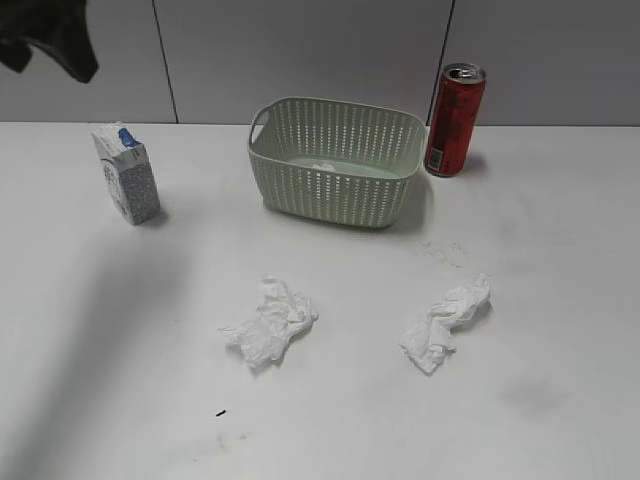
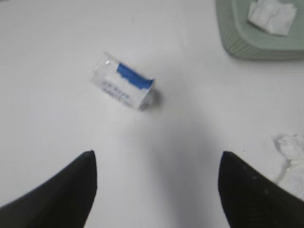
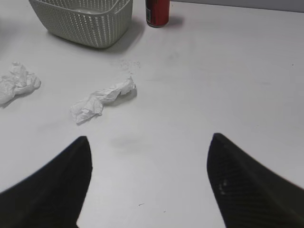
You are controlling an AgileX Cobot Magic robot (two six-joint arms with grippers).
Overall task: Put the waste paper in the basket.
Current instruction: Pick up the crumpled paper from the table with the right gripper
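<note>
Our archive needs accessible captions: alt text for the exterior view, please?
A pale green basket holding one paper wad stands mid-table; two crumpled wads lie in front, carton left, red can right.

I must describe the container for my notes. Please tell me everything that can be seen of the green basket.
The basket is pale green, looks like plastic, and is rectangular with rounded corners. Its walls are pierced by rows of narrow vertical slots, and a handle cut-out shows at its left end. It stands upright on the white table, toward the back, between the carton and the red can, touching neither. One white paper wad lies on its floor; two more wads lie on the table in front of it. No gripper touches it.
</note>
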